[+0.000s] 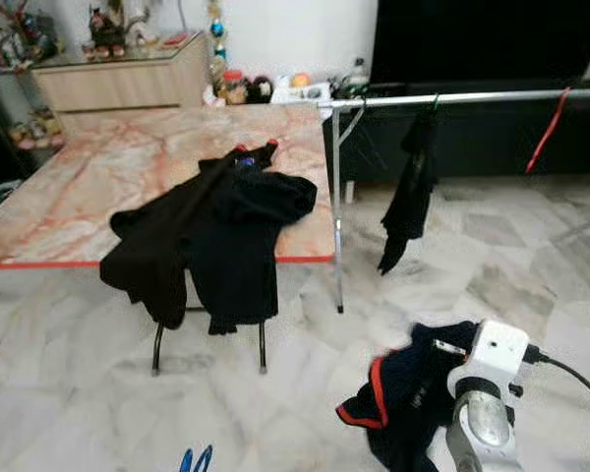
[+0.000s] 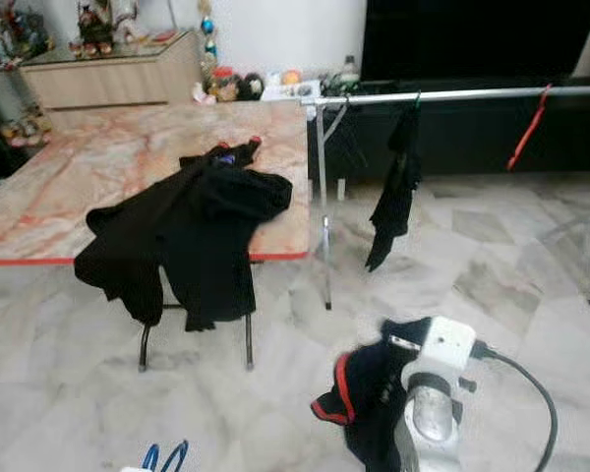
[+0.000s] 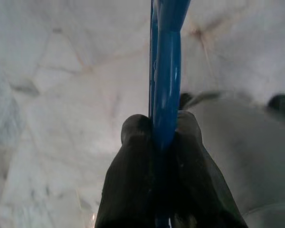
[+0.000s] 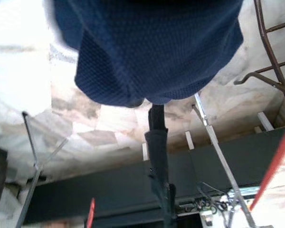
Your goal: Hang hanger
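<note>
Closest to the camera, the right arm (image 1: 484, 413) is sitting low at the bottom right with a navy garment (image 1: 408, 398) with red-orange trim bunched over its end, and the right gripper is closed, holding the cloth (image 4: 154, 52). Going by size, the big marble-pattern table (image 1: 88, 187) is taking up the left, and a heap of black clothes (image 1: 211, 236) is draping over its front edge near the right corner. Behind it, the silver drying rail (image 1: 472, 97) is running across the right side, with a dark garment (image 1: 409, 192) hanging off it near the left end and a red hanger (image 1: 548, 128) dangling further along to the right. Smallest bit: the blue hanger (image 3: 166, 85), down at the bottom edge (image 1: 195, 459), with the left gripper (image 3: 164, 142) pinching it tight between both black fingers (image 3: 133, 156) over the marble floor (image 1: 69, 393).
</note>
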{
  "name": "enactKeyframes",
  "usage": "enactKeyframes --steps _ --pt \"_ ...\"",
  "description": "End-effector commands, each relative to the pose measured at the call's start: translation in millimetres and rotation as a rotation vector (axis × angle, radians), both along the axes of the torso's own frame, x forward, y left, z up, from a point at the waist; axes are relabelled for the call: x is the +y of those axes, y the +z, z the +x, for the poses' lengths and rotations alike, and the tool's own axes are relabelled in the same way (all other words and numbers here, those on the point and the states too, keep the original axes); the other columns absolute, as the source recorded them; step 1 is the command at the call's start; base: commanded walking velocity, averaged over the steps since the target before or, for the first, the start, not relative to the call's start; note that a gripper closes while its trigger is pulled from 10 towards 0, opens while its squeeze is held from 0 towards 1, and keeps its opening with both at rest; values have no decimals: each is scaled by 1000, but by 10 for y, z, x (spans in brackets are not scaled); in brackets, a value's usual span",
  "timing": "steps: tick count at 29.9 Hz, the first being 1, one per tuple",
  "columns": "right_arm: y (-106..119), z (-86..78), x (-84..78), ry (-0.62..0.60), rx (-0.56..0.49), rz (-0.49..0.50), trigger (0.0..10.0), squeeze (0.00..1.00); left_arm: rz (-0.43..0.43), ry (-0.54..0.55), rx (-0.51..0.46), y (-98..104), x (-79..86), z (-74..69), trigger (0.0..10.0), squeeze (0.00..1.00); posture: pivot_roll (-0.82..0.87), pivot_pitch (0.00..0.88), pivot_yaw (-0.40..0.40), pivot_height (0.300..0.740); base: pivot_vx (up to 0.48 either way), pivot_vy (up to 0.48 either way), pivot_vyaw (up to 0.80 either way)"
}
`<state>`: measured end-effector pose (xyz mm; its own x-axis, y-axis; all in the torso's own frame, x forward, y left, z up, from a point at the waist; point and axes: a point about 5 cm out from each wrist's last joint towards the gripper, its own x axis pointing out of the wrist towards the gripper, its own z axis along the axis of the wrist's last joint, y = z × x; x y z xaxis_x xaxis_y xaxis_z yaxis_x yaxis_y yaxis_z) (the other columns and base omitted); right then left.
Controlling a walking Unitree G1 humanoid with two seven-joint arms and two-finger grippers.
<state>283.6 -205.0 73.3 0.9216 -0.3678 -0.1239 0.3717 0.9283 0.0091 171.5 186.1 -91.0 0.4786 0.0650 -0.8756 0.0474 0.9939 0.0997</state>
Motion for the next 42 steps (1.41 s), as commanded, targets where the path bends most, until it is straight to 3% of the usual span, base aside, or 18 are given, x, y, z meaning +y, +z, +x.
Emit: enactKeyframes --steps 1,6,29,32,42 --pt "109 73 118 32 -49 5 10000 0 27 6 14 -6 104 -45 10000 0 31 13 35 740 0 480 0" --pt "118 84 119 33 -53 5 10000 0 27 8 15 -6 107 -46 10000 0 34 13 33 740 0 475 0" --pt "196 119 120 41 -86 -25 10000 0 17 -38 37 -16 90 -62 10000 0 37 13 32 740 0 0 0" --pt "276 123 142 77 -122 -96 10000 0 15 -40 37 -16 89 -62 10000 0 37 13 32 740 0 0 683" --pt "363 185 196 94 -150 -78 10000 0 15 -68 45 -14 84 -56 10000 0 39 13 31 740 0 0 400"
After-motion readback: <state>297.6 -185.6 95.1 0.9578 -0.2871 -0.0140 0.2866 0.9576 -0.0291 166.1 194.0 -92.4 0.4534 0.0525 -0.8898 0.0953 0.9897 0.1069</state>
